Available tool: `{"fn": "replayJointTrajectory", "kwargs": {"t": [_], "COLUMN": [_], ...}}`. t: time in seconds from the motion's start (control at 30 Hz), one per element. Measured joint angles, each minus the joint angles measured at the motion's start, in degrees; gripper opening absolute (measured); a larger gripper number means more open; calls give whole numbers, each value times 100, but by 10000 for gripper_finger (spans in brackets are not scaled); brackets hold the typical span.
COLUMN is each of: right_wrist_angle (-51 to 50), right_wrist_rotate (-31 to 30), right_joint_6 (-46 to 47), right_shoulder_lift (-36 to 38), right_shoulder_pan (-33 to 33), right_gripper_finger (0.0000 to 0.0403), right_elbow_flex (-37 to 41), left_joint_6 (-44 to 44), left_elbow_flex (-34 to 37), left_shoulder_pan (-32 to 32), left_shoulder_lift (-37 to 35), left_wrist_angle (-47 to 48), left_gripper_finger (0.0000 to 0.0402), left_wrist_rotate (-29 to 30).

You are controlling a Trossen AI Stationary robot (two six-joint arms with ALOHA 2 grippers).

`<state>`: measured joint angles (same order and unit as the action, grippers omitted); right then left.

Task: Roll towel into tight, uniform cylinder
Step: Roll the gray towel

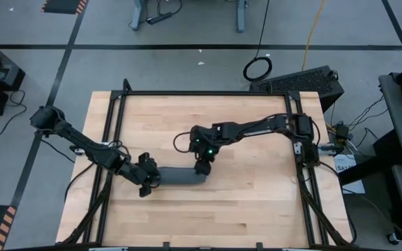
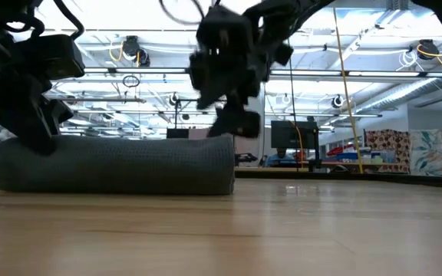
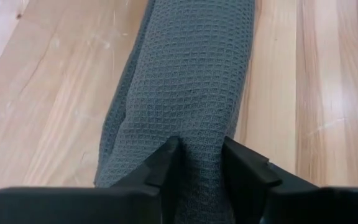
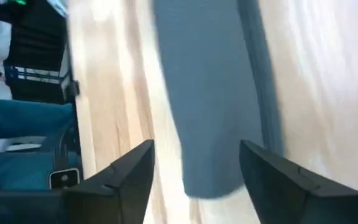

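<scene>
With the towel (image 1: 180,176) lying rolled mid-table, the left gripper (image 3: 199,163) pinches one end, likely anchoring the roll, while the right gripper (image 4: 194,167) hangs jaws apart above the other end.

Left wrist view. Rolled dark grey waffle-weave towel (image 3: 188,93), running from top centre of frame down to bottom centre, lying on light wooden tabletop (image 3: 48,93). Left gripper (image 3: 199,163) at bottom centre, two dark fingers (image 3: 164,163) closed on the near end of the roll, cloth pinched between them. Bare wood planks to left and right of the roll.
</scene>
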<state>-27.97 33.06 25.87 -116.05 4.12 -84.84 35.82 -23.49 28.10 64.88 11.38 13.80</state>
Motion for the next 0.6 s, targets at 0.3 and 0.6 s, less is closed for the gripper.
{"fn": "replayJointTrajectory", "kwargs": {"t": [0.3,0.6], "right_wrist_angle": [2110,4074], "right_wrist_rotate": [-317,-970], "right_joint_6": [-951,-243], "right_shoulder_lift": [84,-1056], "right_shoulder_pan": [-555,-1031], "right_gripper_finger": [151,13], "right_elbow_flex": [-9,-3], "left_joint_6": [134,234], "left_elbow_flex": [0,0], "left_shoulder_pan": [0,0], "left_shoulder_lift": [-115,-162], "left_wrist_angle": [7,-29], "left_gripper_finger": [128,128], "left_wrist_rotate": [-147,-209]}}
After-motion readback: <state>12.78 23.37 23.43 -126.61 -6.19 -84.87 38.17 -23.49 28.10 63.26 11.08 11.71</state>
